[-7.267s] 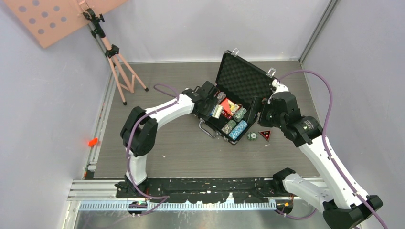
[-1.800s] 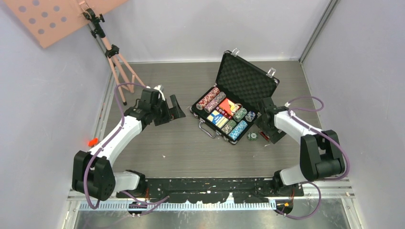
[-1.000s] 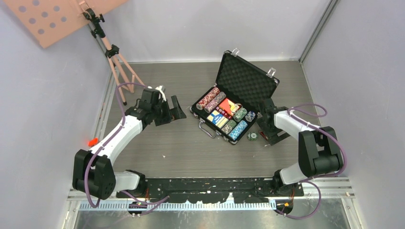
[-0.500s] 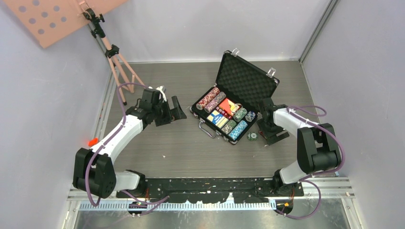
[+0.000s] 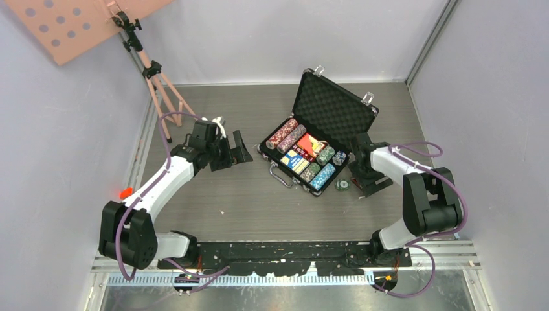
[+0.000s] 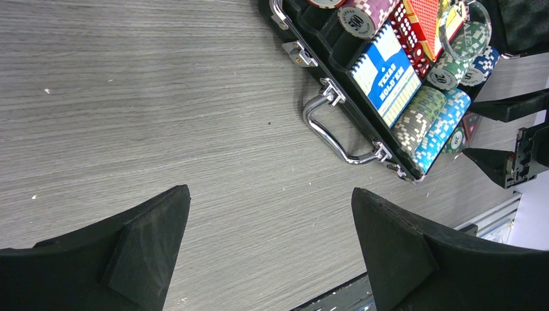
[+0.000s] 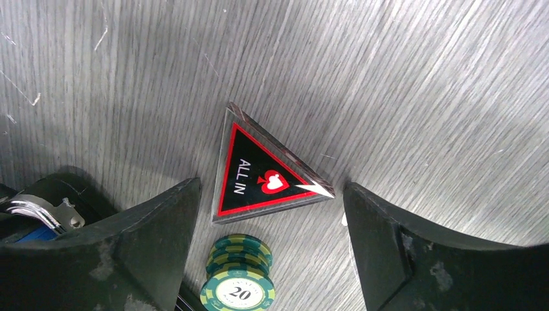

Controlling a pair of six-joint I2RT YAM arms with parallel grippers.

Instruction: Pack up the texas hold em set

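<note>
From above, the open black silver-edged briefcase (image 5: 333,110) sits just right of centre toward the back of the grey wooden table (image 5: 259,204), with bare wood all around; left wrist: the left gripper (image 6: 270,194) spread wide over bare table; right wrist: the right gripper (image 7: 270,186) spread wide around a black-and-red triangle marker (image 7: 262,178) beside green chips (image 7: 238,275).
</note>
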